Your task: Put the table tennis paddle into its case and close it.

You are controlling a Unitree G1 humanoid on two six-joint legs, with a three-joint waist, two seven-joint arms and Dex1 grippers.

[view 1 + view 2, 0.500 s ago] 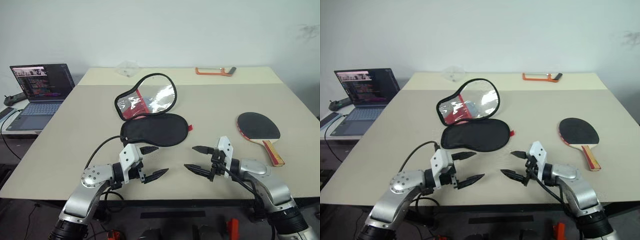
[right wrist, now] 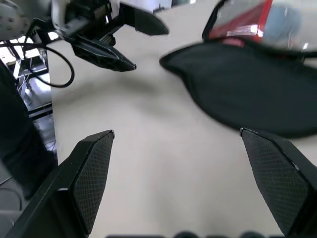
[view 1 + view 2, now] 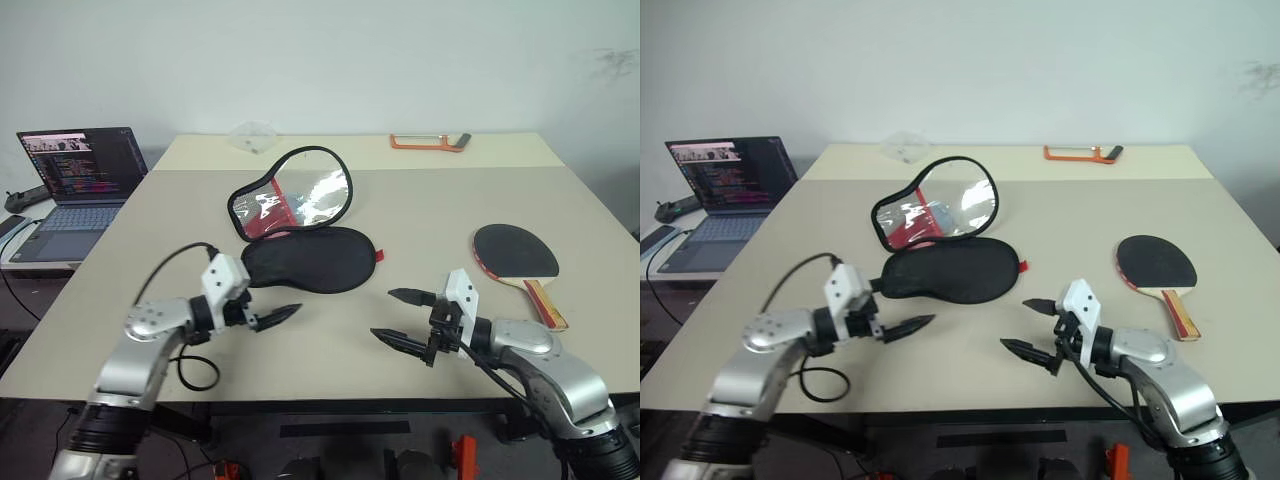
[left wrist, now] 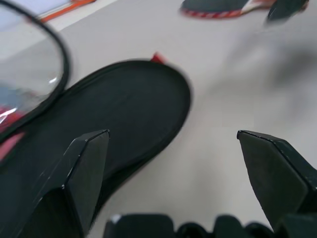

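Two spread claws, left claw, right claw, matte black fabric case unzipped, glossy clear panel, round rubber-faced paddle.

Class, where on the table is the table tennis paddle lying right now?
The table tennis paddle lies flat on the robot's right side of the table, right of the open case, beyond the right gripper.

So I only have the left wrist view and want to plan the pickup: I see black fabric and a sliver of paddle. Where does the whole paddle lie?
Observer: The table tennis paddle lies flat on the table, on the robot's right, handle toward the robot.
Operator: Is the case open?
Observer: Yes, the case is unzipped, its clear-panelled lid propped up.
Operator: Anything held?
Observer: No. The right gripper and left gripper hover open and empty.
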